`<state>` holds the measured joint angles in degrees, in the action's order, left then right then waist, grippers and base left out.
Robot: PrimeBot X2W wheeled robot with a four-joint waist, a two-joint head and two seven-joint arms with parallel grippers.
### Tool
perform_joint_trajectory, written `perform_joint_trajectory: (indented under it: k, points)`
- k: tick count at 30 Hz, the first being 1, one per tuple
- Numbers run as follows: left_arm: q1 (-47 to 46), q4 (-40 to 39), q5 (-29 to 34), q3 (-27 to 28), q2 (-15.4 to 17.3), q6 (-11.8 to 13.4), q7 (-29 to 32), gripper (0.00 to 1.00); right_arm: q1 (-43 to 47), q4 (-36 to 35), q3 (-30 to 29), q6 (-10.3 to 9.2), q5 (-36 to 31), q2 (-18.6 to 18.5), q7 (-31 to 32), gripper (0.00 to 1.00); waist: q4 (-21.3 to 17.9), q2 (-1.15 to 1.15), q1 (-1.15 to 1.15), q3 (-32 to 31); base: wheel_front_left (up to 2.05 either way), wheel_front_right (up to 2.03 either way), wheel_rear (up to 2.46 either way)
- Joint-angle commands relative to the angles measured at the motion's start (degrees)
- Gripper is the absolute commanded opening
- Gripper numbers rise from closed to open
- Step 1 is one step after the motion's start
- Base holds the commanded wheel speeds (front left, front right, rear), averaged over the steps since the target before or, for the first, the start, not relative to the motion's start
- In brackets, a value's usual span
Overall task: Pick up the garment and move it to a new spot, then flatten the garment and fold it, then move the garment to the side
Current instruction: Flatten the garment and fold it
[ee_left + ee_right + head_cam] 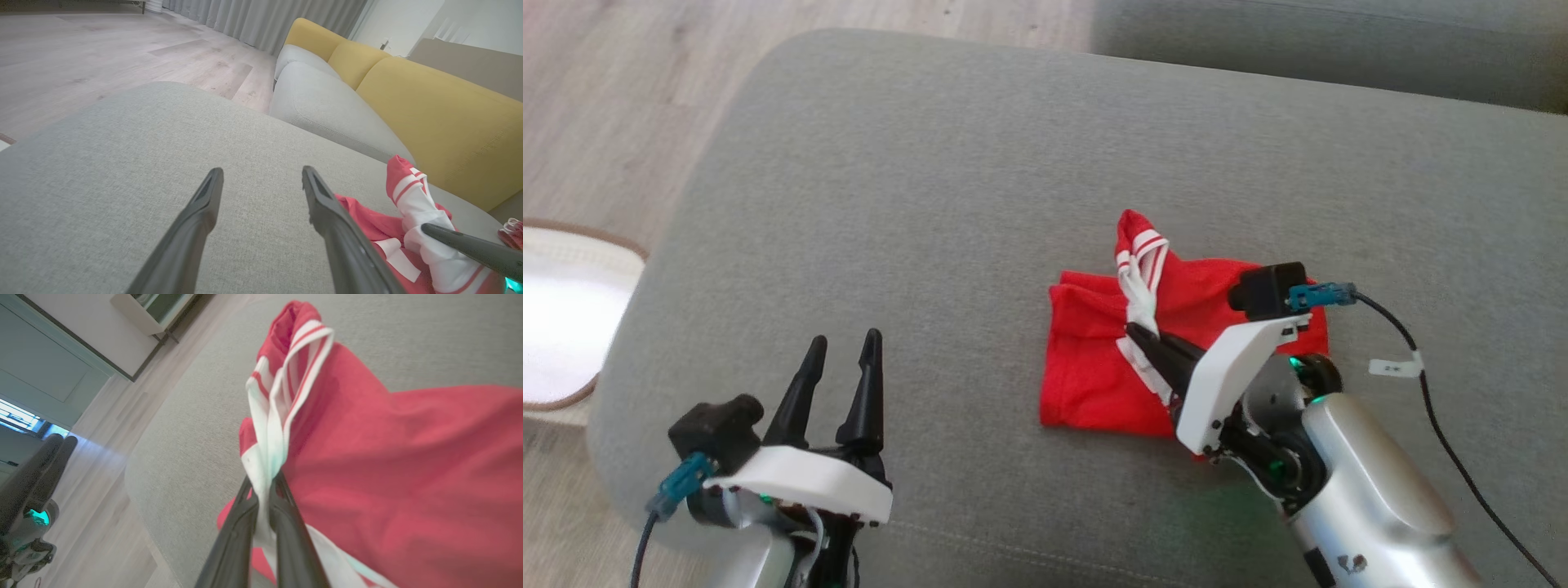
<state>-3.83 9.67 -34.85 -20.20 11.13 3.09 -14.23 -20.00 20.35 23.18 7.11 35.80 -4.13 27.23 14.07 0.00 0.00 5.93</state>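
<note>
While pale wooden floor point(605, 98) runs along the left of the head view, a broad grey cushion point(915, 180) takes up most of the scene, its woven top plain and its near corner rounded. A white-lined basket point(556, 327) with a brown rim stands on the floor beside it. From the left wrist, a second grey seat point(322, 106) sits beyond the cushion, backed by yellow sofa cushions point(433, 110), with grey curtains point(265, 20) hanging at the far wall.

The red garment point(1094, 367) lies bunched on the cushion's right half, a white-striped band point(1141, 278) drawn up from its middle. The right gripper point(1137, 331) reaches in from the lower right, its pale forearm point(1372, 490) angled up and to the left, and its two dark fingers are pinched together on that white band. A black cable point(1445, 425) trails from its wrist across the cushion. The left gripper point(845, 336) sits at the lower left over bare fabric, well apart from the garment, its fingers pointing up the view with a clear gap between them.
</note>
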Motion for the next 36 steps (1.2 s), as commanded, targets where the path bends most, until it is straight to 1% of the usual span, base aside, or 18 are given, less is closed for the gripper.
perform_joint_trajectory:
  k: [1, 11, 16, 17, 18, 19, 20, 26, 30, 34, 36]
  points:
    - [-2.52, -1.88, 0.77, 1.61, 0.45, -0.15, -0.65, 1.0, -3.12, -0.87, 2.0, 0.37, 1.61, 1.2, -1.56, 0.0, 1.21, 0.0, 0.0, 0.0, 0.0, 0.0, 0.0]
    - [-2.9, -1.6, 0.83, 0.9, 0.02, -0.29, -0.63, 1.0, -8.26, 9.45, 8.56, 0.37, 10.32, 1.24, -8.55, 0.0, 4.67, 0.0, 0.0, 0.25, 0.0, 0.0, 0.0]
    - [-2.99, -1.21, 0.73, 0.72, -0.27, -0.38, -0.65, 1.0, -11.03, 14.74, 11.85, 0.37, 14.47, 1.24, -11.63, 0.0, 5.76, 0.0, 0.0, 0.24, 0.0, 0.0, 0.0]
    - [-2.99, -1.14, 0.72, 0.69, -0.32, -0.41, -0.65, 1.0, -11.6, 15.83, 12.25, 0.37, 15.27, 1.24, -12.46, 0.33, 5.9, 0.0, 0.0, 0.25, 0.0, 0.0, 0.0]
    - [-3.0, -1.08, 0.72, 0.64, -0.37, -0.45, -0.66, 1.0, -12.18, 16.86, 12.71, 0.37, 16.09, 1.24, -13.24, 0.5, 6.04, 0.0, 0.0, 0.25, 0.0, 0.0, 0.0]
    - [-3.03, -1.0, 0.72, 0.6, -0.42, -0.5, -0.66, 1.0, -12.74, 17.79, 13.34, 0.37, 16.86, 1.24, -13.87, 0.9, 6.16, 0.0, 0.0, 0.24, 0.0, 0.0, 0.0]
    - [-3.06, -0.93, 0.71, 0.58, -0.47, -0.53, -0.66, 1.0, -13.27, 18.61, 14.0, 0.37, 17.6, 1.24, -14.47, 1.0, 6.25, 0.0, 0.0, 0.23, 0.0, 0.0, 0.0]
    - [-2.99, -0.58, 0.57, 0.83, -0.59, -0.61, -0.69, 1.0, -15.79, 20.91, 18.36, 0.37, 21.71, 1.24, -17.64, 1.0, 6.04, 0.0, 0.0, 0.04, 0.0, 0.0, 0.0]
    - [-2.81, -0.58, 0.63, 1.01, -0.59, -0.64, -0.71, 1.0, -17.58, 21.02, 19.91, 0.37, 23.77, 1.24, -20.11, 1.0, 5.22, 0.0, 0.0, -0.2, 0.0, 0.0, 0.0]
    - [-2.48, -0.71, 0.75, 1.14, -0.53, -0.53, -0.72, 1.0, -19.95, 21.01, 20.21, 0.37, 23.58, 1.24, -23.43, 1.0, 3.97, 0.0, 0.0, -0.48, 0.0, 0.0, 0.0]
    - [-2.27, -0.84, 0.78, 1.18, -0.47, -0.46, -0.72, 1.0, -21.12, 21.34, 19.71, 0.37, 22.41, 1.24, -25.36, 1.0, 3.24, 0.0, 0.0, -0.67, 0.0, 0.0, 0.0]
